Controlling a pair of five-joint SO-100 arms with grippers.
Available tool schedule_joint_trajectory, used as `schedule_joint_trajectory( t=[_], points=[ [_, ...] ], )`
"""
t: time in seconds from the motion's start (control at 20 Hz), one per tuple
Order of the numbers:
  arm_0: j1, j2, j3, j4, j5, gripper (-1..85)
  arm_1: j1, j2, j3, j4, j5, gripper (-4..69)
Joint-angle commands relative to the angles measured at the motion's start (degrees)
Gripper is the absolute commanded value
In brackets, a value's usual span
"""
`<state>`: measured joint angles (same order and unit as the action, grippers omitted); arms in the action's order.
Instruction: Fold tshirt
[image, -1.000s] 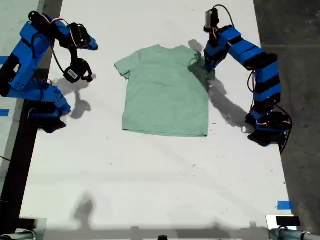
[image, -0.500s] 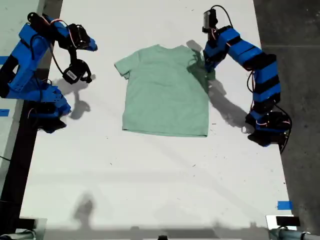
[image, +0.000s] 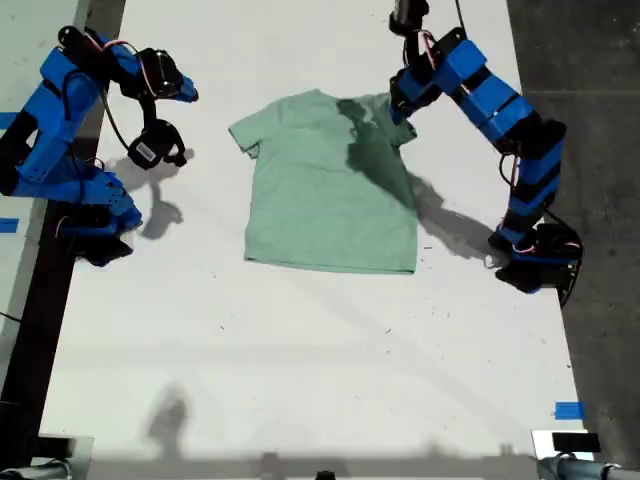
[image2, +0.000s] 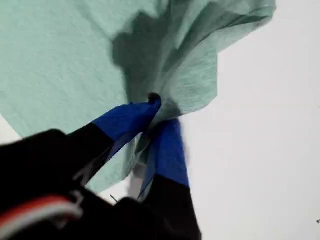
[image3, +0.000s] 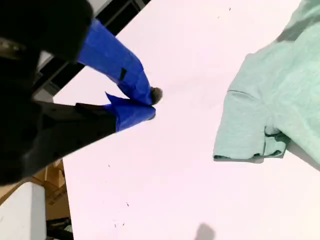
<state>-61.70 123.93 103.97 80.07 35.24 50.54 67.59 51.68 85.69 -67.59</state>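
The pale green tshirt (image: 320, 200) lies flat on the white table, neck toward the far edge. My first gripper (image: 400, 104) is shut on the sleeve at the exterior view's right and holds it bunched and raised off the table. In the first wrist view the blue jaws (image2: 157, 111) pinch gathered cloth of the tshirt (image2: 60, 55). My second gripper (image: 188, 94) hangs shut and empty above the table, off the tshirt's other sleeve. Its wrist view shows the closed jaws (image3: 151, 103) apart from that sleeve (image3: 245, 130).
The white table (image: 300, 350) stretches wide toward the near edge. The arm bases stand at the exterior view's left (image: 95, 225) and right (image: 535, 260). A blue tape mark (image: 570, 410) sits near the front right corner in the exterior view. Dark floor borders both sides.
My first gripper has risen and shifted toward the exterior view's left with the sleeve, pulling it up off the table. Its shadow now spreads over the shirt. The second arm stayed still.
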Motion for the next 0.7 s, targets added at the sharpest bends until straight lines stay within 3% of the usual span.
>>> schedule_joint_trajectory(
  t=[0.0,0.55,0.6,0.65],
  points=[
    [1.4,0.8,-0.2,-1.7,-1.1,0.1,-4.9,4.7,-3.7,-4.7,2.7,-1.1],
    [1.8,-1.0,-0.2,-2.5,-1.6,0.1,-13.3,-13.4,-3.3,-27.0,8.6,-1.2],
    [1.8,-1.1,-0.2,-2.7,-1.6,0.1,-13.2,-15.9,-3.3,-28.6,9.0,4.5],
    [1.8,-1.4,-0.2,-2.8,-1.6,0.1,-12.8,-19.0,-4.7,-28.7,9.2,18.3]
  ],
)
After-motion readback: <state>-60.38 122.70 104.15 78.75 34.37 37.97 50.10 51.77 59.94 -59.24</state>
